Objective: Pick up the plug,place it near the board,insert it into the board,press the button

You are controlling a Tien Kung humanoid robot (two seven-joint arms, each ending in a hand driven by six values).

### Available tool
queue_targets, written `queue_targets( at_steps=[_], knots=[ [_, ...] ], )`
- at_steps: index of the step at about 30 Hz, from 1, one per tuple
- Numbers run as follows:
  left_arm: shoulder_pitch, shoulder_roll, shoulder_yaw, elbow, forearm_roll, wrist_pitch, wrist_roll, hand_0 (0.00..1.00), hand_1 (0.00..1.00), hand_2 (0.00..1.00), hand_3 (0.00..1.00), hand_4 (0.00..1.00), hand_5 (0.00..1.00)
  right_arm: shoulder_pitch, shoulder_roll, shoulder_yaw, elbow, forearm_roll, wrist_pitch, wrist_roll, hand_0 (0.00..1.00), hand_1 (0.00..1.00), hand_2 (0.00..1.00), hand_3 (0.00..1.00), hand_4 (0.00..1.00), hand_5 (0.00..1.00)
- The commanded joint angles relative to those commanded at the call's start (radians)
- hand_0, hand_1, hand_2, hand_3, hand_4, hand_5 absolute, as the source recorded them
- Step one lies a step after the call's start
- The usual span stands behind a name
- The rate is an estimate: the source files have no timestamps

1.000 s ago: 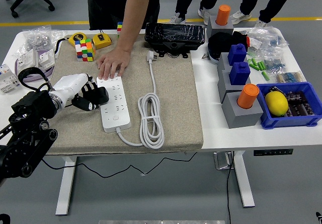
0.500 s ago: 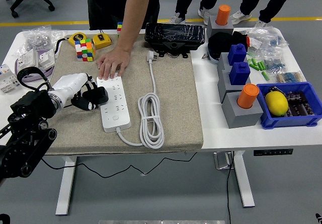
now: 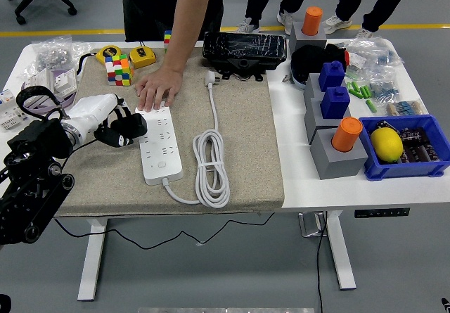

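A white power strip lies on the grey mat, its cable coiled to the right. The white plug lies at the mat's far edge, apart from any hand. My left hand has black fingers curled loosely and hovers just left of the strip's far half, holding a black plug with a black cable. A person's hand rests on the strip's far end, pinning it. My right hand is out of view.
A Rubik's cube and yellow tape measures sit at the mat's back left. A black box is behind the white plug. Grey stands with blue and orange pieces and a blue bin with a lemon are at right.
My left hand and arm have moved only slightly, still close by the strip's side. The person's hand and the white plug have stayed put.
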Motion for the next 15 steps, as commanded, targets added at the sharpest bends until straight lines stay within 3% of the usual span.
queue_targets(
  at_steps=[4, 15],
  knots=[
    [-0.008, 0.006, -0.022, -0.005, 0.017, -0.002, 0.003, 0.239, 0.201, 0.251, 0.359, 0.775, 0.113, 0.002, 0.000, 0.000, 0.000, 0.001, 0.000, 0.000, 0.832, 0.729, 0.717, 0.762, 0.998, 0.998],
    [-0.034, 0.017, -0.110, 0.147, 0.045, 0.032, -0.012, 0.236, 0.188, 0.242, 0.369, 0.782, 0.129, 0.004, -0.001, 0.000, 0.000, 0.004, 0.000, 0.001, 0.832, 0.730, 0.716, 0.762, 0.998, 0.998]
  ],
)
